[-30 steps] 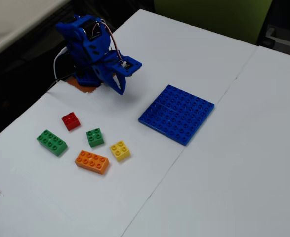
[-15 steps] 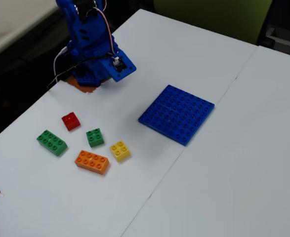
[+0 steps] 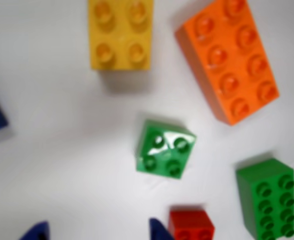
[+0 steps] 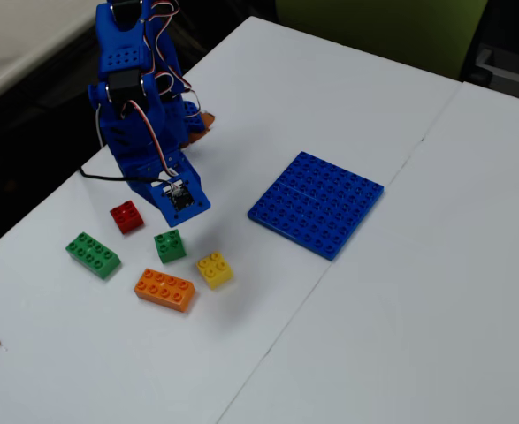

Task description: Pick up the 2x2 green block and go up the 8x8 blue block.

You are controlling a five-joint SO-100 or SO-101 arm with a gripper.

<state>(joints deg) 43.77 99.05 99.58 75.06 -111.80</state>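
Green 2x2 block [image 3: 165,148]: it is seen on the white table [image 4: 400,291], free, a little below the centre of the wrist view; in the fixed view [image 4: 170,245] it lies just in front of the arm's lower end.
Blue 8x8 block [image 4: 316,202]: it is laid flat on the table, well apart from the bricks, on the right side in the fixed view.
Gripper [image 3: 94,231]: two blue fingertips are seen at the bottom edge of the wrist view, with a wide gap between them; nothing is held. The green 2x2 block is not touched.
Arm [image 4: 140,106]: it is bent down over the group of bricks.
Yellow brick [image 4: 214,269]: it is placed just right of the green 2x2 block in the fixed view.
Orange brick [image 4: 164,289]: a long one, placed near the yellow brick.
Red brick [image 4: 126,216]: it is placed left of the green 2x2 block.
Long green brick [image 4: 93,254]: it is placed furthest left in the fixed view.
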